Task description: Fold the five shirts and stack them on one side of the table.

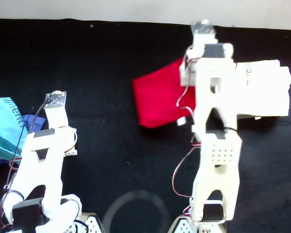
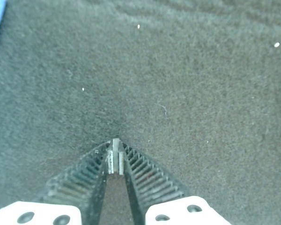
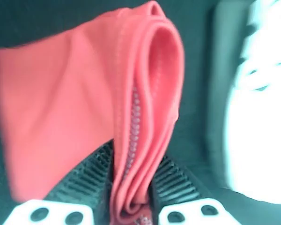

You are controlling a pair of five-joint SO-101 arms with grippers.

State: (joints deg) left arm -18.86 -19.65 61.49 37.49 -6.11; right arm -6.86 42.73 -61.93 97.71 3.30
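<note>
Right gripper [image 3: 133, 161] was closed narrowly on a bunched fold of the red shirt [image 1: 157, 99], the doubled hem squeezed between its ribbed fingers [image 3: 91, 171] and standing up out of them. From the grip the rest of the red cloth spread flat over the black desk [image 1: 111, 53], toward the far edge and about midway between the left and right edges. Just beside it, toward the right edge of the desk, lay a folded white shirt [image 1: 264, 90]; the wrist view showed a strip of dark desk between the two near the grip, and the right arm hid the rest of where they met.

Over by the left edge of the desk, the left gripper [image 2: 114, 152] hung closed over bare cloth, its fingertips [image 2: 107, 161] together and holding nothing. A crumpled cyan shirt [image 1: 5, 128] lay at that left edge, near this gripper but apart from it, with a darker blue shirt [image 1: 31, 121] tucked against it
</note>
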